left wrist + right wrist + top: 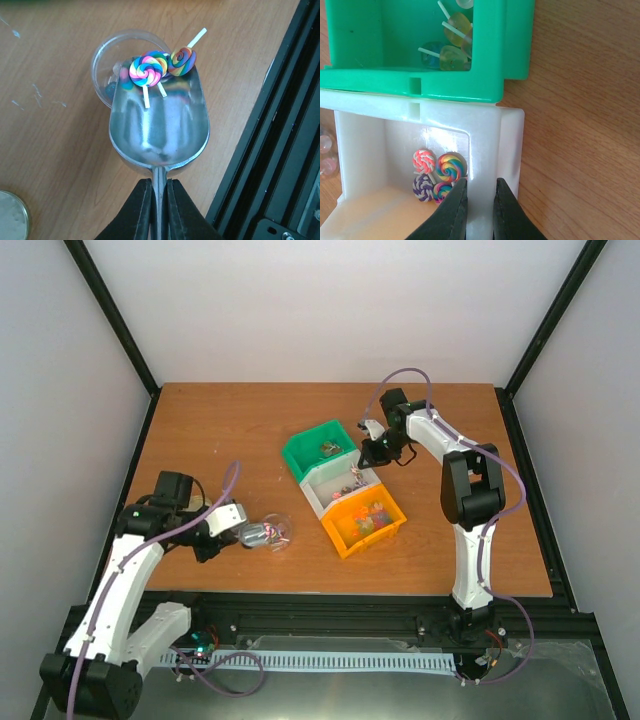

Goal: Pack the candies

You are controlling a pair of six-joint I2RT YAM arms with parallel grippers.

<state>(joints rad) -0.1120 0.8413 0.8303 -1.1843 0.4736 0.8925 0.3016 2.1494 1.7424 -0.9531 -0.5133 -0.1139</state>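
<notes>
- We see the left hand (159, 186) closed tight on the thin handle of a shiny metal scoop (160, 125), held above the wooden tabletop (50, 140).
- Three rainbow-swirl lollipop candies (146, 70) lie at the scoop's front lip, which overlaps the rim of a small clear round jar (102, 60). We make out more colours inside the jar, but they are blurred.
- A round metallic lid (11, 220) lies flat on the tabletop, well apart from the jar.
- The right hand (479, 190) pinches the side wall of a white plastic bin (485, 130), with one finger inside and one outside.
- In that bin, four swirled candies (440, 175) cluster in the corner just beside the inner finger.
- A green plastic bin (490, 50) touches the white one and holds pale translucent lollipops (455, 27).
- From above, we see an orange plastic bin (345, 543) closing the row on the near side, with mixed candies (368, 518) in it.
</notes>
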